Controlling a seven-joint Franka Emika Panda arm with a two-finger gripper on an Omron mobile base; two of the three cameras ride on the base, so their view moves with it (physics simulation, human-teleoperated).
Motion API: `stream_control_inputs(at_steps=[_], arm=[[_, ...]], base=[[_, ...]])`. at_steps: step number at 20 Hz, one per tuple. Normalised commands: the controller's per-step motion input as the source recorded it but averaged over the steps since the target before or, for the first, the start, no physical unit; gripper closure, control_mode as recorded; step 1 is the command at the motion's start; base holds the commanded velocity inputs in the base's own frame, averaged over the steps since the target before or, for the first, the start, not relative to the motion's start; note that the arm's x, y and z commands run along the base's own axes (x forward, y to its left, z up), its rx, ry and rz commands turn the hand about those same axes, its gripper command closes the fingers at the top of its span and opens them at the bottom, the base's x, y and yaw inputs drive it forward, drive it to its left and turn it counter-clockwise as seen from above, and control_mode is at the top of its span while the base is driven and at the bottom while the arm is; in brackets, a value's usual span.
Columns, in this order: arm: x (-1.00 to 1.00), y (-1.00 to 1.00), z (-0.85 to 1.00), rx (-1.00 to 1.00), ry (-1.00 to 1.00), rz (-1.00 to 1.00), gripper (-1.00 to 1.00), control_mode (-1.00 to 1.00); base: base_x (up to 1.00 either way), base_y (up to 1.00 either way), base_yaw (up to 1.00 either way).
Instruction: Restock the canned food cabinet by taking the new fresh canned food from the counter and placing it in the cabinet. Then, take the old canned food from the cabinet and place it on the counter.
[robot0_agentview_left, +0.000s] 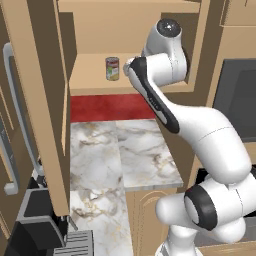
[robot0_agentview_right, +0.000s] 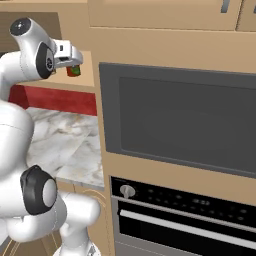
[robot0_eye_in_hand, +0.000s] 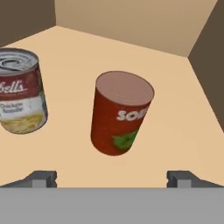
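The old canned food (robot0_eye_in_hand: 121, 114), dark red with a green mark, stands upright on the cabinet (robot0_eye_in_hand: 170, 87) shelf. To its left stands the new fresh canned food (robot0_eye_in_hand: 21, 91), red above and pale yellow below. My gripper (robot0_eye_in_hand: 111, 179) is open, its fingertips (robot0_eye_in_hand: 41, 178) spread wide just short of the old can, with nothing between them. In the left base view the new can (robot0_agentview_left: 112, 68) stands on the cabinet (robot0_agentview_left: 87, 77) shelf beside my arm. From the right, my hand (robot0_agentview_right: 66, 52) reaches into the compartment over the old can (robot0_agentview_right: 74, 71). The counter (robot0_agentview_left: 142, 150) lies below.
An open tan cabinet door (robot0_agentview_left: 50, 100) hangs at the left of the compartment. A red backsplash (robot0_agentview_left: 110, 107) runs under it. A dark coffee machine (robot0_agentview_left: 40, 220) sits at the counter's near left. A built-in microwave (robot0_agentview_right: 180, 115) and oven (robot0_agentview_right: 185, 210) fill the wall on the right.
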Motion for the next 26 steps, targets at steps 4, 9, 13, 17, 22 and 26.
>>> stream_control_inputs(at_steps=[4,9,13,17,22,26], arm=[[0.23,0.0,-0.01,0.0,0.0,-0.01,-1.0,-1.0],[0.26,0.0,-0.07,0.0,0.0,-0.02,-1.0,-1.0],[0.34,0.0,-0.07,0.0,0.0,-0.03,-1.0,-1.0],[0.31,0.0,-0.06,0.0,0.0,-0.02,-1.0,-1.0],[0.31,0.0,-0.03,0.0,0.0,-0.03,-1.0,-1.0],[0.26,0.0,-0.04,0.0,0.0,-0.02,-1.0,-1.0]], base=[[0.0,0.0,0.0],[0.0,0.0,0.0],[0.0,0.0,0.0],[0.0,0.0,0.0],[0.0,0.0,0.0],[0.0,0.0,0.0]])
